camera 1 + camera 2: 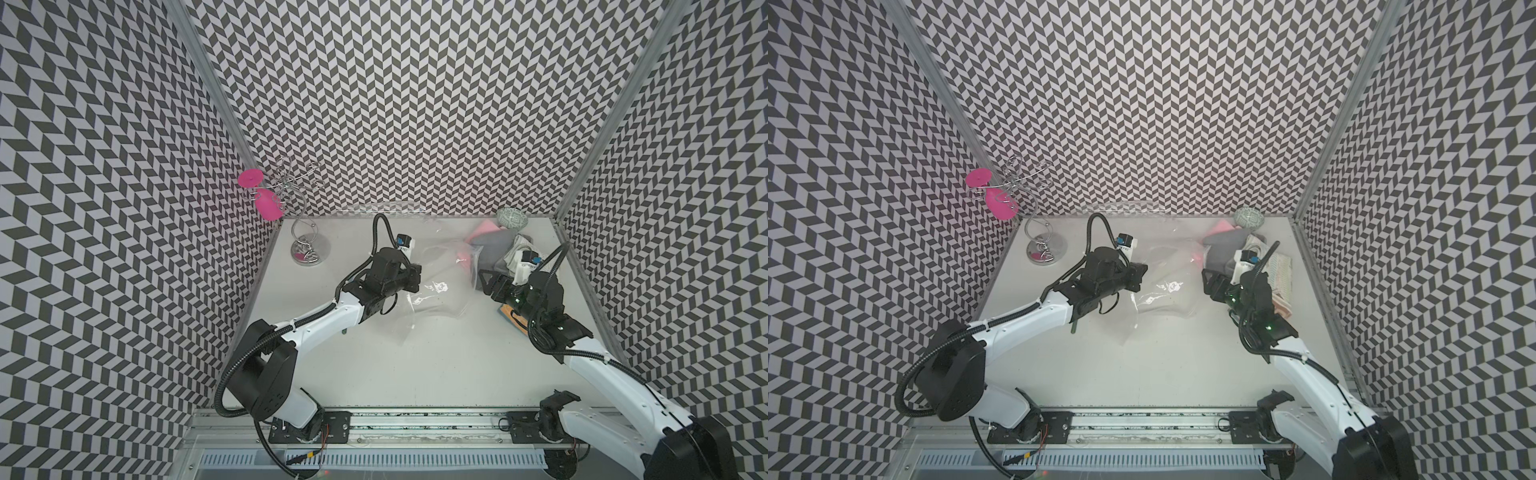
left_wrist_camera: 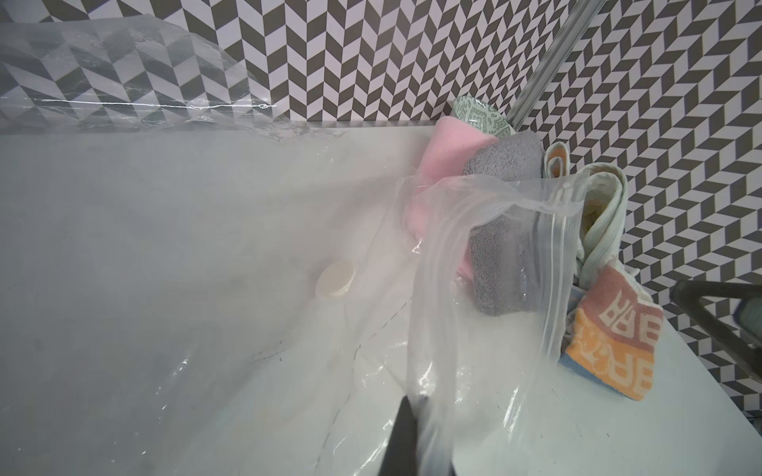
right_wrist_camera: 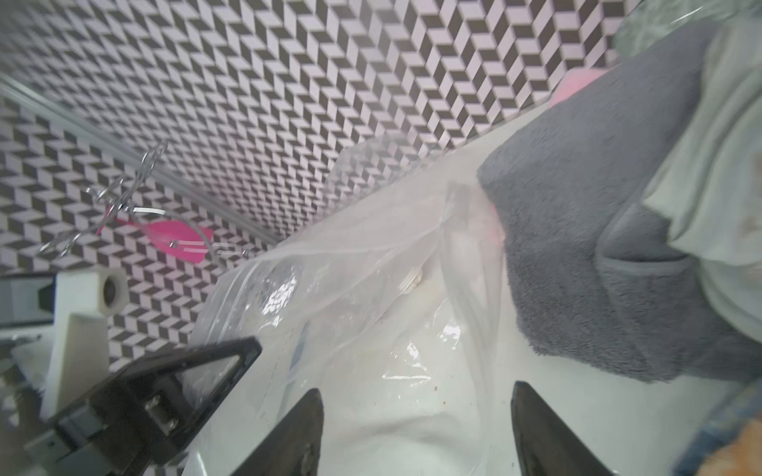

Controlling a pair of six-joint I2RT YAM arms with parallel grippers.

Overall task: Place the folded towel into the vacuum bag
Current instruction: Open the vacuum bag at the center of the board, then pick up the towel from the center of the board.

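Clear bag (image 1: 432,291) lies crumpled in the middle between the arms, white valve cap (image 2: 336,280) on it, mouth toward the far right; left gripper (image 2: 416,416) is clamped on a fold of its film, lifting it. Right gripper (image 3: 416,395) has jaws spread wide with nothing gripped, bag film under them, gray towel (image 3: 577,247) just beyond. Gray towel stands at the bag mouth near the far-right corner against the pink towel (image 2: 445,160) and cream towel (image 2: 602,206), its lower part seen through film, cannot tell if inside or behind; printed orange towel (image 2: 614,342) lies just right of it.
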